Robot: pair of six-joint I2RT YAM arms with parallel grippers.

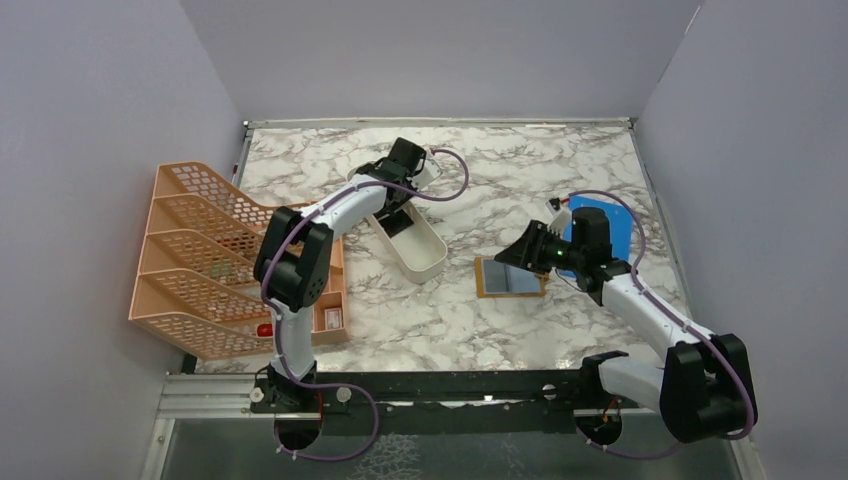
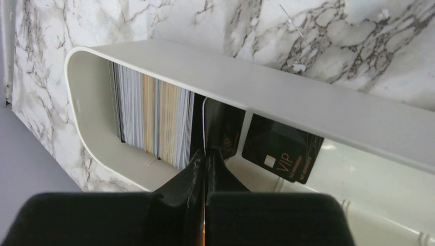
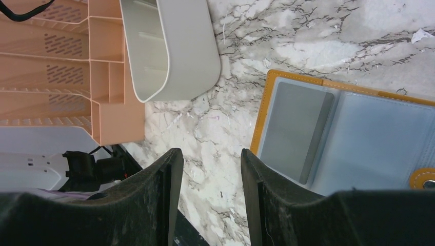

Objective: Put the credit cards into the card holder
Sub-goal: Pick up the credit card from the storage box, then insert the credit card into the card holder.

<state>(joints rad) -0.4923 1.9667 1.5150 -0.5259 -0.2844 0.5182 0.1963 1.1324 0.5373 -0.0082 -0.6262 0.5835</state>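
The white tray (image 2: 308, 97) holds a stack of upright credit cards (image 2: 149, 120) at its rounded end and loose black VIP cards (image 2: 282, 148) leaning on its wall. My left gripper (image 2: 206, 152) is inside the tray, shut on a thin black card (image 2: 203, 123) seen edge-on; from above it sits at the tray's far end (image 1: 397, 205). The orange-tan card holder (image 3: 349, 138) lies open on the marble, grey pockets up, snap button (image 3: 426, 179) at the right. My right gripper (image 3: 211, 154) is open and empty, well above the table at the holder's back edge.
The peach mesh file rack (image 1: 200, 260) stands at the left, close to the tray (image 1: 435, 262). A bright blue sheet (image 1: 612, 228) lies behind the right gripper. Grey walls close in the table at the left, back and right.
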